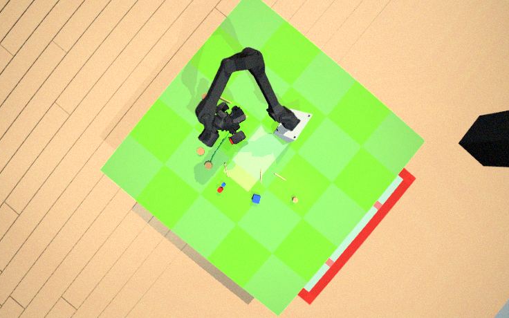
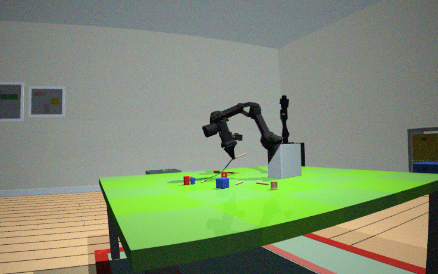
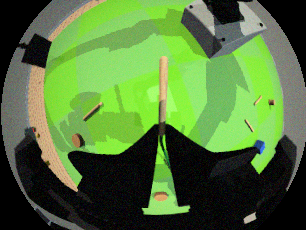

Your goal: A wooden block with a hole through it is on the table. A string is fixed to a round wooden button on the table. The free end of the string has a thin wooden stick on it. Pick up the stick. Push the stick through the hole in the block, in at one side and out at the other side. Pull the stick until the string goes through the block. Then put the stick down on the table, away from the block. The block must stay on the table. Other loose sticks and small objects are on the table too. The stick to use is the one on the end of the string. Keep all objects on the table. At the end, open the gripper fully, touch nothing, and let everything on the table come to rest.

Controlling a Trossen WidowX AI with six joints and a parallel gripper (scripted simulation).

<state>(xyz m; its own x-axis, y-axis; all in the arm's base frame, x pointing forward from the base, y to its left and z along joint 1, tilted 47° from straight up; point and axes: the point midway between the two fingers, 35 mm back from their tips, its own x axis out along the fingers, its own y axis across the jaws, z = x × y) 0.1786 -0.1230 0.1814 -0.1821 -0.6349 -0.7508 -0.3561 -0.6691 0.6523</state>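
My gripper (image 2: 233, 158) (image 3: 161, 127) is shut on the wooden stick (image 2: 240, 155) (image 3: 163, 82) at its string end, above the table. The stick points out beyond the fingertips, tilted slightly up in the exterior view. The green string (image 1: 216, 148) (image 2: 227, 165) sags from the stick's held end toward the round wooden button (image 1: 208, 164) on the table. The red block (image 1: 231, 141) (image 2: 224, 174) stands on the table, its hole showing in the exterior view. The arm partly covers it in the top view, and it is not in the wrist view.
Loose sticks (image 1: 225, 169) (image 1: 261, 175) (image 1: 280, 177), a blue cube (image 1: 256, 198) (image 2: 222, 183), a red cylinder (image 1: 220, 189) (image 2: 186, 180) and a wooden cylinder (image 1: 294, 200) (image 2: 274, 184) lie toward the front. Another disc (image 1: 200, 151) lies near the button. Another stick (image 1: 225, 100) (image 3: 93, 111) lies behind the arm.
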